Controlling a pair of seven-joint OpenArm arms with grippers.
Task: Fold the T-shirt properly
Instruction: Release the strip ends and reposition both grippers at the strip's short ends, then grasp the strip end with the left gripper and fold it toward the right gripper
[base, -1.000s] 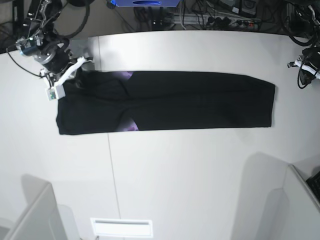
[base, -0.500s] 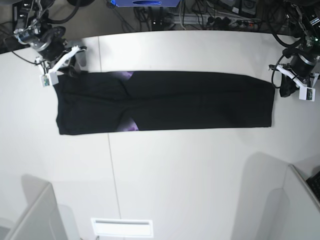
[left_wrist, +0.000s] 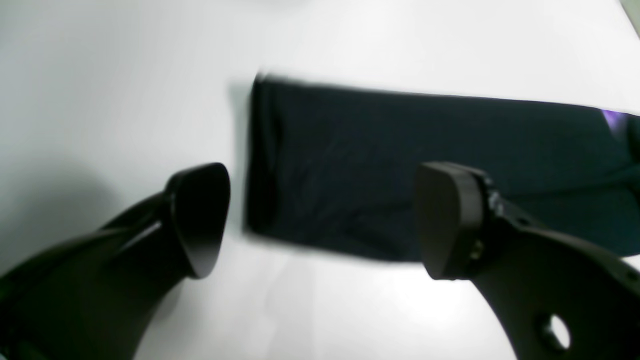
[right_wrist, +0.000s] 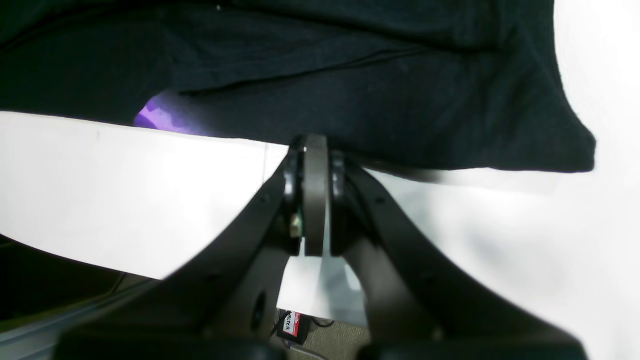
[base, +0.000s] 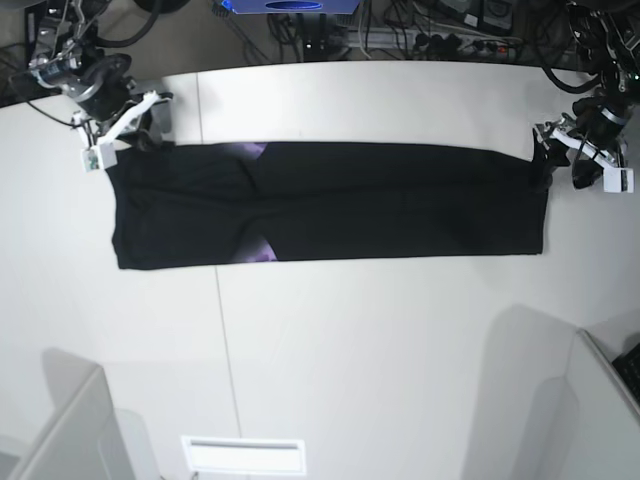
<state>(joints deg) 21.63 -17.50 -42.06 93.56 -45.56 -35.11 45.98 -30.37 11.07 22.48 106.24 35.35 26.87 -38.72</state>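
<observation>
On table (base: 400, 350): T-shirt (base: 380, 205), edges free

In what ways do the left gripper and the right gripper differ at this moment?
The left gripper has its jaws wide open, while the right gripper has its jaws shut together.

The left gripper hangs at the T-shirt's short end on the base view's right; the right gripper is at the far corner of the opposite end.

Both have dark fingers, and neither holds any cloth between them.
</observation>
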